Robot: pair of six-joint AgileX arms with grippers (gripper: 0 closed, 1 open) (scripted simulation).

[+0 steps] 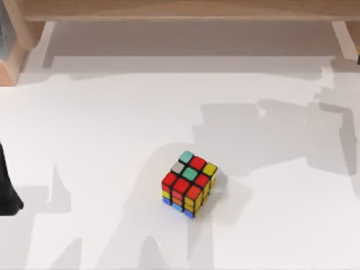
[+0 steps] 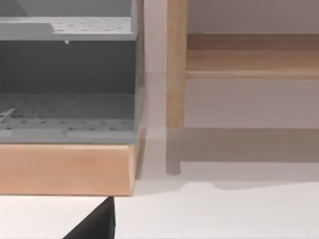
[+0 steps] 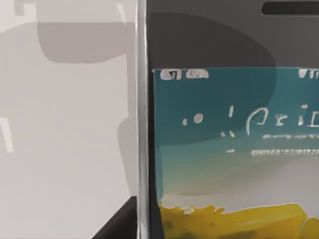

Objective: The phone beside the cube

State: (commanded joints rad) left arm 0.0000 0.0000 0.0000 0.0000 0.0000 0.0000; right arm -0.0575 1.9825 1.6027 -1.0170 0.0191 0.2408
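The cube (image 1: 188,183) sits on the white table (image 1: 84,129), a little right of centre and toward the front. Its top is mostly red with teal, grey and yellow stickers. The phone (image 3: 224,139) is very close in the right wrist view. It has a pale frame, a black face and a lit screen with teal and yellow wallpaper. A dark part of my right gripper (image 3: 117,224) shows next to the phone's edge. My left arm (image 1: 5,194) stays at the table's left edge, far from the cube.
A wooden frame (image 1: 180,10) runs along the back of the table. A grey perforated rack (image 2: 65,99) on a wooden base (image 1: 8,64) stands at the back left. Shadows of an arm fall on the table's right half.
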